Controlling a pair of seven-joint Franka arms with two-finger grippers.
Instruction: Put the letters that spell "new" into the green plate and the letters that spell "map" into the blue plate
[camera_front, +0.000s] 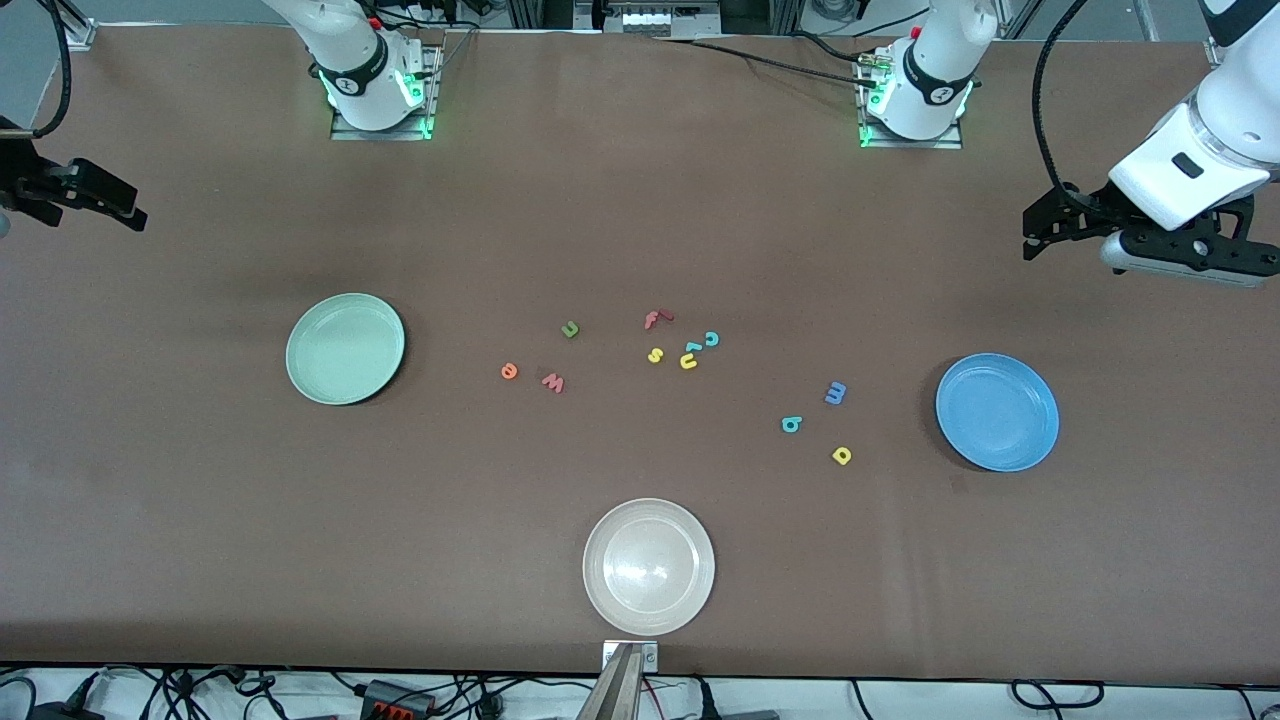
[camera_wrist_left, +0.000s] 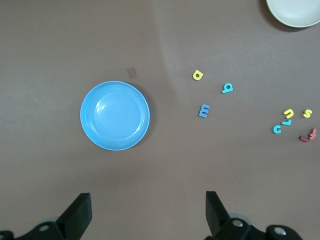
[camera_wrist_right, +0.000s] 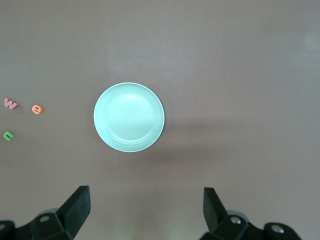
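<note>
Letters all lie flat on the bench, none plated. Orange e, red w, green n sit beside the green plate, nearest the right pincer, released, hovering over that bench end. Blue m, teal p, yellow a sit beside the blue plate, nearest the left pincer, also released. Letters too small for a clear long axis.

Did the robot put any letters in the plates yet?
Not yet. The green plate and blue plate hold nothing. In hand: nothing; the left end effector and right end effector hang open. Left to do: n, e, w, m, a, p, all on the table.
</note>
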